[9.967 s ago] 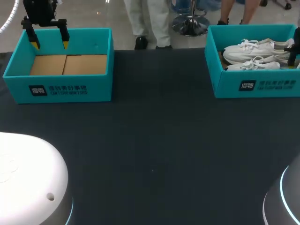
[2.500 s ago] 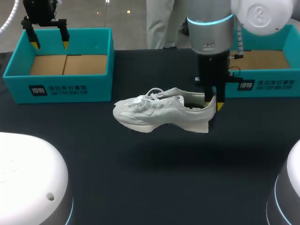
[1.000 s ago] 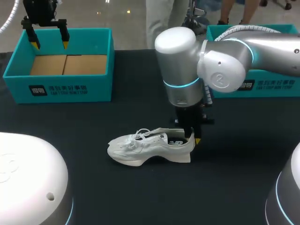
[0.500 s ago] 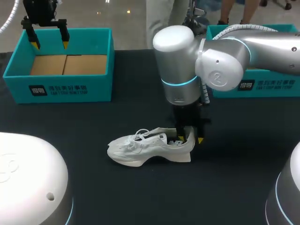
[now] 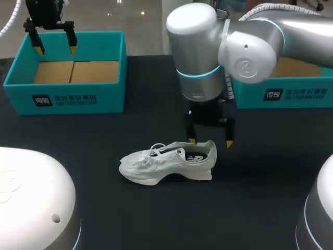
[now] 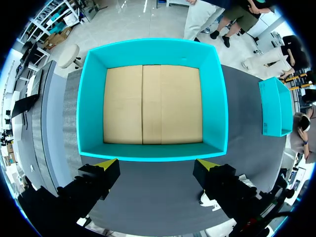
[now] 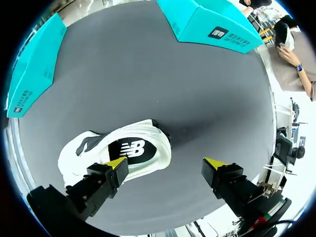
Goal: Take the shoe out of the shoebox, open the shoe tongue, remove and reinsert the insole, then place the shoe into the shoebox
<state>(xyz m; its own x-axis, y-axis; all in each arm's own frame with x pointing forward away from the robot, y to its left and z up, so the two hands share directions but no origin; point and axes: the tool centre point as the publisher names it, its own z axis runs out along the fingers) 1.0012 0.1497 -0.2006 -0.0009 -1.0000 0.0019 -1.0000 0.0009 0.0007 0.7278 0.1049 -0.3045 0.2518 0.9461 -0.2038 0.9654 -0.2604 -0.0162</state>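
Note:
A white shoe (image 5: 165, 162) stands upright on the dark table (image 5: 156, 219), toe toward the left, nothing touching it. My right gripper (image 5: 210, 142) hangs open just above its heel: one yellow tip over the shoe's mouth, the other past the heel. In the right wrist view the shoe (image 7: 116, 154) lies under one finger, and its heel reaches partway between the gripper's tips. The shoe's dark insole (image 7: 132, 148) shows inside. My left gripper (image 5: 52, 45) is open over the empty left shoebox (image 5: 104, 101); in its own wrist view the gripper (image 6: 157, 164) is above that box's near wall (image 6: 153, 150).
The right shoebox (image 5: 291, 94) stands at the back right, partly hidden by my right arm (image 5: 244, 41). Both teal boxes (image 7: 34, 69) (image 7: 212, 27) show ahead of the right gripper. Cardboard lines the left box's floor (image 6: 152, 103).
My right gripper has opened, let go of the shoe's heel and risen slightly. The shoe stays where it was set on the table. The left arm has not moved.

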